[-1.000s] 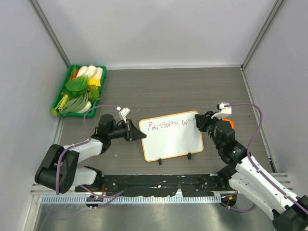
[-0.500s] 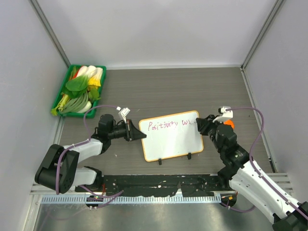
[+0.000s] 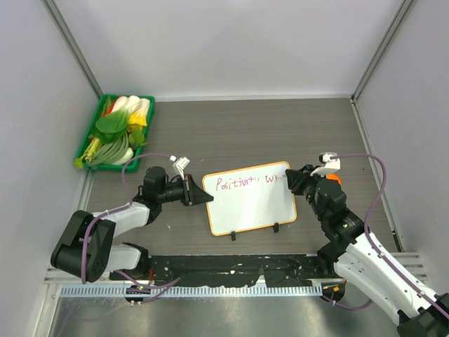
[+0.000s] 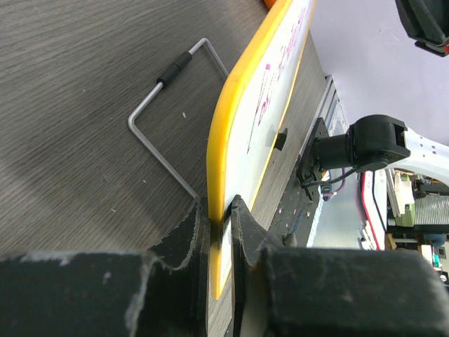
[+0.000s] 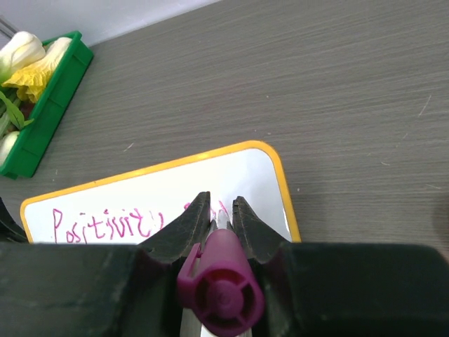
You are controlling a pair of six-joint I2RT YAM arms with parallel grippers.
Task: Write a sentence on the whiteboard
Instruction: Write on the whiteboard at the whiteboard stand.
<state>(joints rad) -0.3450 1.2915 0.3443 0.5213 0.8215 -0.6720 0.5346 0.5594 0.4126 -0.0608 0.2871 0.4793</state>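
Note:
The whiteboard point(image 3: 251, 200) with an orange frame lies in the middle of the table. Its left edge point(image 4: 223, 154) is clamped between the fingers of my left gripper point(image 3: 198, 193), which is shut on it. The sentence point(image 3: 249, 182) reads "Positivity w" in purple-pink along the top line; part of it shows in the right wrist view point(image 5: 105, 225). My right gripper point(image 3: 296, 177) is shut on a purple marker point(image 5: 219, 277), whose tip sits on the board's upper right part, hidden between the fingers.
A green tray point(image 3: 90, 140) of vegetables stands at the back left; it also shows in the right wrist view point(image 5: 49, 105). A thin wire stand point(image 4: 165, 116) lies on the table behind the board. An orange object point(image 3: 334, 179) sits beside the right gripper. Grey walls enclose the table.
My right gripper with the marker has shifted slightly to the right along the top line, and the strokes after "Positivity" have grown. The left arm and board have not moved.

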